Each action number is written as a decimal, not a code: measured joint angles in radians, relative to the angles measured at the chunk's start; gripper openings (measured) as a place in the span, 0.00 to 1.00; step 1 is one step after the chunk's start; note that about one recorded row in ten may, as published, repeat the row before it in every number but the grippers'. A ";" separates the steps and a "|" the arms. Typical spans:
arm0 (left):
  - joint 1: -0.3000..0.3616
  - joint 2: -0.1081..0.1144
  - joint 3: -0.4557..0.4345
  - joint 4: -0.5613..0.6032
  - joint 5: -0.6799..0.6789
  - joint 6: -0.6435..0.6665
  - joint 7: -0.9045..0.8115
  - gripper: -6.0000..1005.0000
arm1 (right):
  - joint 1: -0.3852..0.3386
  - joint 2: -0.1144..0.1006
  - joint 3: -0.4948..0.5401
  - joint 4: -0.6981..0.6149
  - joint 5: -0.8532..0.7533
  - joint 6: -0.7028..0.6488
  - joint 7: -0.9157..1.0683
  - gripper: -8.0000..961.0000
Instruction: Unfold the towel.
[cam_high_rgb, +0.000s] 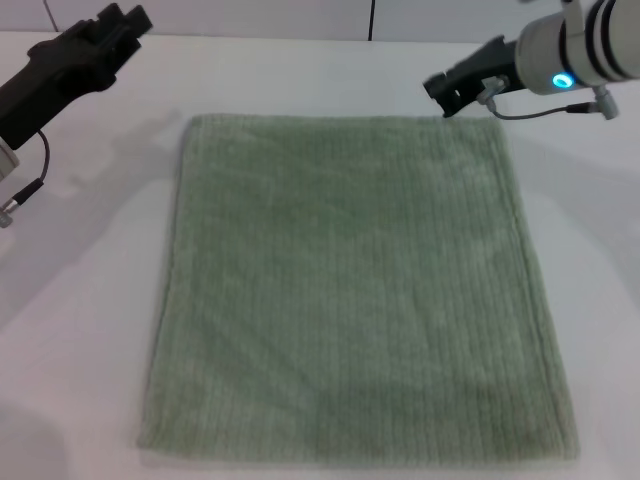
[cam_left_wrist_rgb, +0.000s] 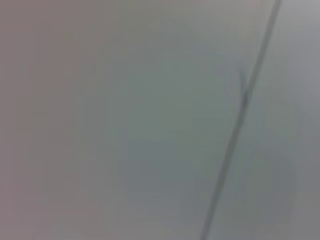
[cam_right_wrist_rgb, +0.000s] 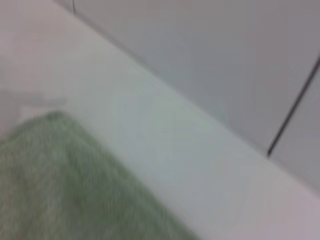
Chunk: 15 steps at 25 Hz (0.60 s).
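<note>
The towel (cam_high_rgb: 350, 290) is lying flat on the tabletop (cam_high_rgb: 90, 300); the right gripper (cam_high_rgb: 447, 92) is hovering at its far corner, the left gripper (cam_high_rgb: 125, 25) well apart. Finger spacing: right shut, left cannot tell. Risk: fingers snagging that corner, refolding it.

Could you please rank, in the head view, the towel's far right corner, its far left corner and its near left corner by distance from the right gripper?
From the right gripper:
1. Far right corner of the towel, just below the gripper.
2. Far left corner, toward the left gripper.
3. Near left corner, diagonally opposite.
</note>
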 joint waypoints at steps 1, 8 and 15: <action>0.003 0.001 0.000 -0.023 -0.030 -0.018 0.019 0.40 | -0.076 0.001 -0.146 -0.057 0.061 0.151 -0.019 0.01; 0.022 -0.002 -0.003 -0.116 -0.183 -0.112 0.120 0.39 | -0.283 0.003 -0.684 0.040 0.086 1.095 -0.058 0.01; 0.011 -0.008 -0.004 -0.185 -0.226 -0.167 0.220 0.39 | -0.296 0.006 -0.892 0.325 0.089 1.683 0.163 0.01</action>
